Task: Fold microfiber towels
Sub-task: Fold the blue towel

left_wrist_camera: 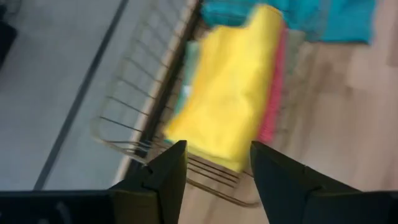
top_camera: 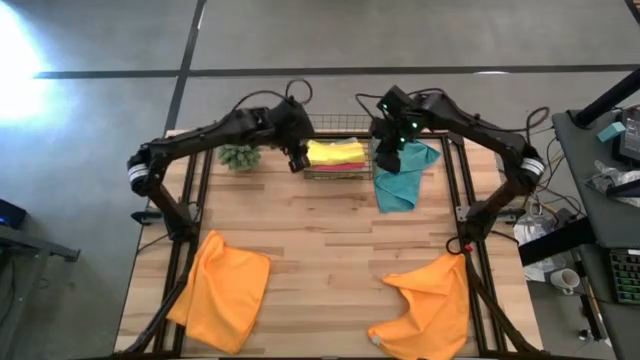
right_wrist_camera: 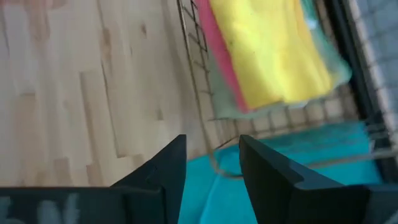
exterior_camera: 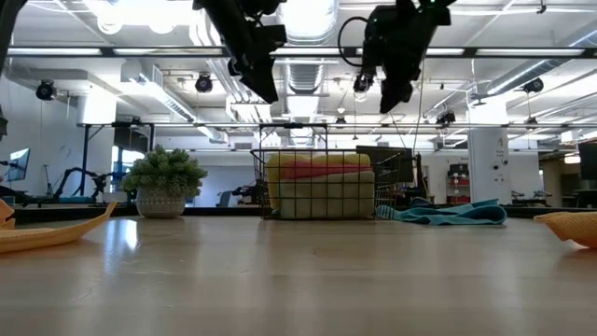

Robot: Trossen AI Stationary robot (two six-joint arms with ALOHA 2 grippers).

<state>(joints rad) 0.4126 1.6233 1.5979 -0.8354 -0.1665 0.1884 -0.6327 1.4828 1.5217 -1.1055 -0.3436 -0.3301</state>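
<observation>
A wire basket (top_camera: 335, 172) at the table's far middle holds folded microfiber towels: a yellow one (top_camera: 335, 152) lies on top of a pink one (right_wrist_camera: 221, 59). A teal towel (top_camera: 400, 182) lies crumpled on the table, right of the basket. Two orange towels (top_camera: 225, 285) (top_camera: 425, 305) lie spread near the front edge, left and right. My left gripper (top_camera: 297, 160) hangs open above the basket's left end. My right gripper (top_camera: 386, 158) hangs open above its right end and the teal towel. Nothing is between either pair of fingers (left_wrist_camera: 168, 177) (right_wrist_camera: 165, 168).
A small fuzzy green plant in a pot (top_camera: 240, 155) stands left of the basket, close under the left arm. Bare wooden tabletop (top_camera: 330, 240) lies between the basket and the orange towels. Dark frame rails (top_camera: 455, 190) run along the table's sides.
</observation>
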